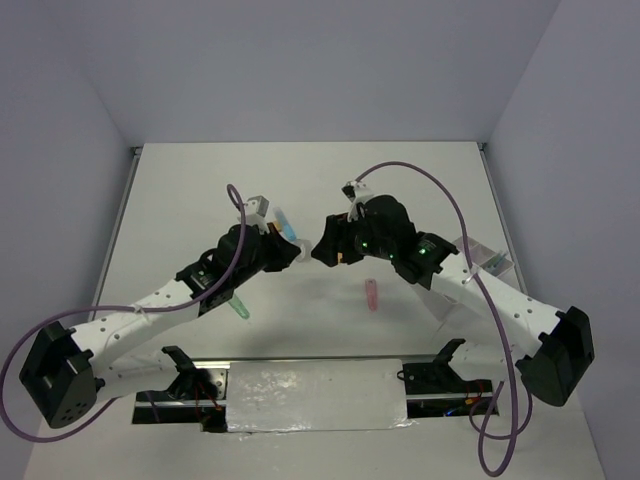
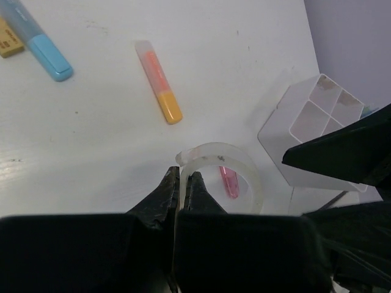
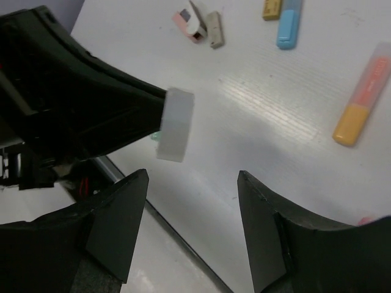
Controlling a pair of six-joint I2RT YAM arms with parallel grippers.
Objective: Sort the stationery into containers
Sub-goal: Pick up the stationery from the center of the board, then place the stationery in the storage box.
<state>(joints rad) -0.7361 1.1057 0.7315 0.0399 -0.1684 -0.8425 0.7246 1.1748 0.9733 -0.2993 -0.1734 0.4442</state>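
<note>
1. The clear tape ring point(image 2: 220, 151) is a milky, see-through hoop. It hangs over the middle of the table point(image 1: 180, 200), between the two grippers.
2. The left gripper point(image 2: 184, 183) has its jaws pinched tight on the ring's wall.
3. The right gripper point(image 3: 192, 177) faces the ring edge-on with its jaws wide apart and nothing between them.
4. The white tray point(image 2: 278, 131) stands at the right of the table. It is glossy plastic split into small compartments. The right arm covers part of it from above.
5. A pink marker point(image 2: 229, 181) lies in plain sight on the table, and both its ends can be made out. A green marker point(image 1: 242, 310) lies partly under the left arm.
6. The orange marker point(image 2: 159, 82) and the blue marker point(image 2: 40, 39) are short and rounded with frosted caps, and lie apart on the matte surface.
7. The small block erasers point(image 3: 189, 21) lie farther off, too small for any detail.
</note>
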